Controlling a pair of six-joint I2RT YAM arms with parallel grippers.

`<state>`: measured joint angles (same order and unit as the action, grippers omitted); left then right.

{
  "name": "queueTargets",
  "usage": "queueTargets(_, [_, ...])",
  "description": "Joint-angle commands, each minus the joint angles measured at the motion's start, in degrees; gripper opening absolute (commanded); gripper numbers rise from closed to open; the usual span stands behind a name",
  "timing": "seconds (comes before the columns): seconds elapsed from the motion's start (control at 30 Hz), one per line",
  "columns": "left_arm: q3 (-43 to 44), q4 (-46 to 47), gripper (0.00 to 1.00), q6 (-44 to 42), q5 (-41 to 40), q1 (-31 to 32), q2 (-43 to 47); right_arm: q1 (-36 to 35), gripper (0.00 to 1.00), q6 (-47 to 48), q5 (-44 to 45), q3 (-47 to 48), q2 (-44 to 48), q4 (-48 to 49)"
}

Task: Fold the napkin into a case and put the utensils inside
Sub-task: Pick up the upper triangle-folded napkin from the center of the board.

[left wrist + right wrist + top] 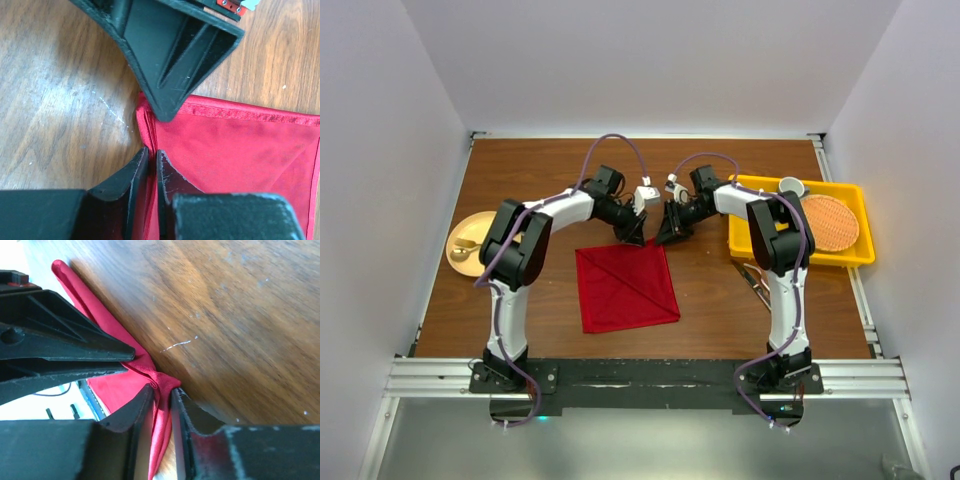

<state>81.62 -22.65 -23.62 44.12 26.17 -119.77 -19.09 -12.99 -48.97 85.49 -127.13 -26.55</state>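
Note:
The deep-red napkin [625,288] lies on the wooden table as a folded square with a diagonal crease. My left gripper [632,236] is shut on its layered far edge near the far corner, seen close in the left wrist view [152,152]. My right gripper [669,234] is shut on the bunched far right corner of the napkin [164,387]. The two grippers almost touch. The red cloth fills the lower right of the left wrist view [240,150]. Slim silver utensils [754,277] lie right of the napkin, partly hidden by the right arm.
A yellow plastic tray [856,255] at the right holds a round orange woven mat [829,222] and a white cup [791,186]. A tan plate [460,232] with a small object on it sits at the left edge. White walls enclose the table.

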Motion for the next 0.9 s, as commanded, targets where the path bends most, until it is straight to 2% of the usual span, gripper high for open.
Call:
queueTargets(0.0, [0.8,-0.1,0.26,-0.9,0.3,0.3,3.4,-0.2,0.15,1.0,2.6,0.8,-0.7,0.4])
queueTargets(0.07, [0.9,-1.9,0.34,-0.6,1.3,-2.1,4.6,-0.2,0.07,1.6,2.2,0.7,-0.3,0.5])
queueTargets(0.1, [0.9,-4.0,0.41,-0.7,2.7,-3.4,5.1,-0.2,0.0,1.8,1.6,0.7,-0.2,0.6])
queueTargets(0.2, [1.5,-10.8,0.51,-5.4,6.1,-9.8,6.6,-0.3,0.0,3.1,-0.3,0.4,0.7,1.2])
queueTargets(0.27, [2.0,-14.6,0.54,-8.8,6.0,-13.1,7.1,-0.5,0.0,4.2,-1.4,-0.1,2.1,2.3])
queueTargets(0.37, [2.8,-20.1,0.57,-13.9,6.5,-15.5,6.4,-1.2,0.0,8.0,-2.2,-1.3,4.3,3.1])
queueTargets(0.43, [3.7,-23.0,0.63,-16.0,7.6,-16.0,5.4,-2.0,0.0,10.3,-2.5,-2.1,5.5,3.1])
queueTargets(0.7, [6.3,-28.2,0.66,-19.2,13.1,-16.0,0.1,-3.5,0.0,19.0,-2.1,-5.2,11.0,4.6])
queueTargets(0.87, [6.4,-27.5,0.66,-19.4,12.1,-16.0,-0.9,-3.6,0.0,22.6,-2.9,-6.5,13.2,5.2])
